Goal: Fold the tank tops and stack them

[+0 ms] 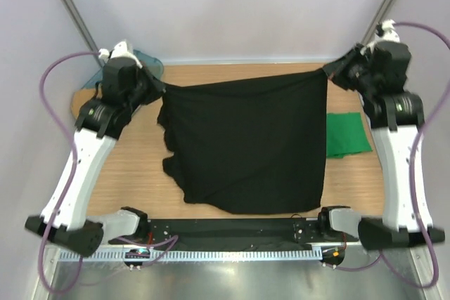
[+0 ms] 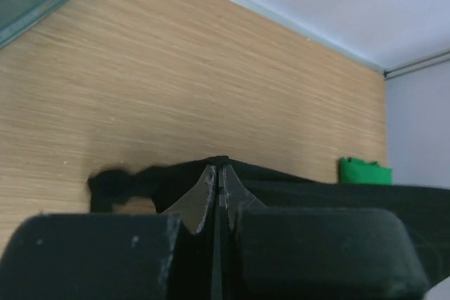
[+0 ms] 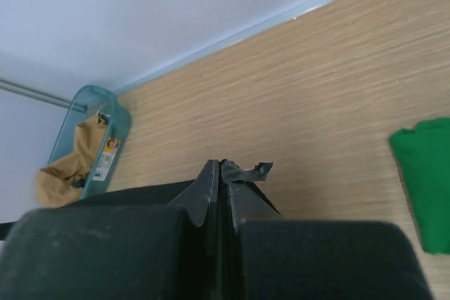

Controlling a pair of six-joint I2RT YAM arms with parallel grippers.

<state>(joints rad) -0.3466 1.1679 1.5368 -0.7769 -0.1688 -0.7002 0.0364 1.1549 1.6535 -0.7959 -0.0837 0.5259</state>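
Wooden table (image 1: 126,166) holds the green tank top (image 1: 346,135) at three o'clock; both jaws clamp far corners of the black tank top (image 1: 246,145), stretched across centre. Thin pinches may slip, dropping a corner.

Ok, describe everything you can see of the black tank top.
The black tank top is plain, matte, soft cloth, spread as a rough square over the middle of the wooden table. Its far edge is pulled straight between the left claw and right claw, each shut on one far corner. The left side is rippled and the near edge curves unevenly. No straps show. Its right edge hides part of the green tank top.
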